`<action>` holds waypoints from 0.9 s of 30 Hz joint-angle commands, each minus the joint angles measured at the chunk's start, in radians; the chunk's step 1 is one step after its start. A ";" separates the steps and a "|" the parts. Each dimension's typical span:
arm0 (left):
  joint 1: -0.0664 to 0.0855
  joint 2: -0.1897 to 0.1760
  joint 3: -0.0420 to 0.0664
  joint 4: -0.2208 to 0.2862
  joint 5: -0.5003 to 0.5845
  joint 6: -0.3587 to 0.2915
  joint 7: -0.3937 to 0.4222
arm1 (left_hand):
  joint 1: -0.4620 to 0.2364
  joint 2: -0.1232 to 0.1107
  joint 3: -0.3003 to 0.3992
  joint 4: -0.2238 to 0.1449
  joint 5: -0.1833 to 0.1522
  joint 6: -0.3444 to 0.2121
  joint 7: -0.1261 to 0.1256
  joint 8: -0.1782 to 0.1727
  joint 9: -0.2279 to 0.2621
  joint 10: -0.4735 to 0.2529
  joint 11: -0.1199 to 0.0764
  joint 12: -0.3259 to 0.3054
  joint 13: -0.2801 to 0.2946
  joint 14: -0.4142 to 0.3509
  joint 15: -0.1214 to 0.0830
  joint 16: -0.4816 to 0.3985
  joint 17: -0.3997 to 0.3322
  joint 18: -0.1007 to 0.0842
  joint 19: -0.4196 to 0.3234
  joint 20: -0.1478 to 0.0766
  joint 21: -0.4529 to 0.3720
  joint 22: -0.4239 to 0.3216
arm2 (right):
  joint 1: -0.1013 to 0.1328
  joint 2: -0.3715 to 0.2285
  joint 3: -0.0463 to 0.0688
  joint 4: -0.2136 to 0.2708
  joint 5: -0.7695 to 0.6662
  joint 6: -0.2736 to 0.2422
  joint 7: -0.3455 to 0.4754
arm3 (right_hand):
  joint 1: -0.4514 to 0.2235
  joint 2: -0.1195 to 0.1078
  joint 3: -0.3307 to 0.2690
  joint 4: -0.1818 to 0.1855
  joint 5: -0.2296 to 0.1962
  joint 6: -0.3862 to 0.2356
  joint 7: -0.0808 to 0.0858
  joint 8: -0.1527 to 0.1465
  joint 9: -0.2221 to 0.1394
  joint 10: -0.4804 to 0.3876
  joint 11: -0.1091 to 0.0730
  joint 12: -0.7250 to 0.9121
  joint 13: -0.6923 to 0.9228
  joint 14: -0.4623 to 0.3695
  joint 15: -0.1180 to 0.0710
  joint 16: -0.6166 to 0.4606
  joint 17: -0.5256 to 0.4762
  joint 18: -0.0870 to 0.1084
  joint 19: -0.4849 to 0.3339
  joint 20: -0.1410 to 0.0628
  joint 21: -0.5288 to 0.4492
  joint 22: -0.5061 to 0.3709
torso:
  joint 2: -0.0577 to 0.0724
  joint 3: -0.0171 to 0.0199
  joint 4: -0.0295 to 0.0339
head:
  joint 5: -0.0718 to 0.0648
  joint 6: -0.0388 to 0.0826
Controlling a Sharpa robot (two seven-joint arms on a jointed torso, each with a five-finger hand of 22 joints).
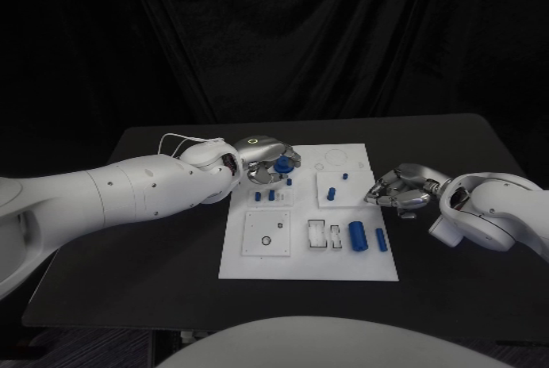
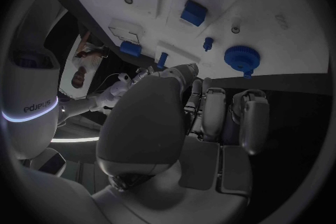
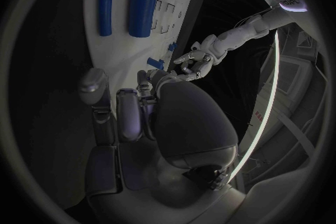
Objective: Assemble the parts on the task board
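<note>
The white task board lies mid-table. My left hand hovers over its far left corner, fingers spread. A blue gear-like round part sits on the board just beyond the fingertips, and nothing is gripped. Close by are two small blue blocks and a small peg. My right hand rests at the board's right edge, fingers loosely bent and empty. A thick blue cylinder and a thin one lie near the front right.
A blue part and a small peg stand on the board between the hands. Raised white plates with slots and a hole occupy the board's front. The black table surrounds the board.
</note>
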 commanded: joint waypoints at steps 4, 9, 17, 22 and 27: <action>-0.007 0.027 0.001 -0.030 -0.118 0.058 0.001 | -0.066 0.001 -0.038 0.002 -0.057 0.034 0.000 -0.003 -0.077 0.032 -0.021 -0.009 -0.057 0.035 -0.009 0.015 -0.001 -0.036 0.070 -0.010 0.043 0.226 | -0.002 -0.002 0.001 0.004 -0.003 -0.022 0.014 | -0.001 -0.010 0.003 -0.003 0.009 0.003 -0.004 0.006 0.001 0.002 -0.002 0.006 0.137 0.015 0.003 0.003 0.046 0.011 0.007 -0.001 0.000 0.082 | 0.008 -0.0036 -0.0065 | 0.004 0.000; -0.012 0.039 0.001 -0.049 -0.124 0.073 -0.013 | -0.084 0.007 -0.070 -0.001 -0.065 0.062 0.003 0.000 -0.126 0.060 -0.025 -0.019 -0.092 0.037 -0.011 0.014 -0.012 -0.038 0.077 -0.012 0.049 0.233 | -0.002 0.000 0.001 0.003 -0.003 -0.021 0.014 | -0.001 -0.010 0.003 -0.003 0.009 0.003 -0.004 0.006 0.001 0.002 -0.002 0.006 0.137 0.015 0.003 0.003 0.046 0.011 0.007 -0.001 0.000 0.082 | 0.013 -0.0060 -0.0171 | 0.018 0.000; -0.019 0.054 0.001 -0.075 -0.126 0.080 -0.030 | -0.084 0.017 -0.089 -0.009 -0.060 0.100 0.002 0.005 -0.152 0.077 -0.029 -0.026 -0.116 0.038 -0.013 0.015 -0.017 -0.039 0.078 -0.015 0.050 0.234 | -0.002 0.002 0.001 0.003 -0.003 -0.021 0.015 | -0.001 -0.010 0.003 -0.003 0.009 0.003 -0.004 0.006 0.001 0.002 -0.002 0.006 0.137 0.015 0.003 0.003 0.046 0.011 0.007 -0.001 0.000 0.082 | 0.015 -0.0057 -0.0221 | 0.021 0.000; -0.022 0.059 0.001 -0.082 -0.127 0.082 -0.035 | -0.079 0.023 -0.094 -0.016 -0.053 0.119 0.000 0.007 -0.163 0.084 -0.032 -0.029 -0.127 0.037 -0.015 0.015 -0.021 -0.038 0.075 -0.016 0.049 0.233 | -0.002 0.001 0.001 0.003 -0.003 -0.019 0.013 | -0.001 -0.010 0.003 -0.003 0.009 0.003 -0.004 0.006 0.001 0.002 -0.002 0.006 0.137 0.015 0.003 0.003 0.046 0.011 0.007 -0.001 0.000 0.082 | 0.015 -0.0045 -0.0209 | 0.019 0.000; -0.024 0.063 0.001 -0.092 -0.127 0.078 -0.040 | -0.076 0.027 -0.095 -0.020 -0.048 0.132 -0.002 0.009 -0.167 0.088 -0.033 -0.031 -0.133 0.035 -0.016 0.015 -0.024 -0.037 0.072 -0.017 0.048 0.232 | -0.002 0.002 0.001 0.004 -0.003 -0.015 0.010 | -0.001 -0.010 0.003 -0.003 0.009 0.003 -0.004 0.006 0.001 0.002 -0.002 0.006 0.137 0.015 0.003 0.003 0.046 0.011 0.007 -0.001 0.000 0.082 | 0.014 -0.0057 -0.0208 | 0.019 0.000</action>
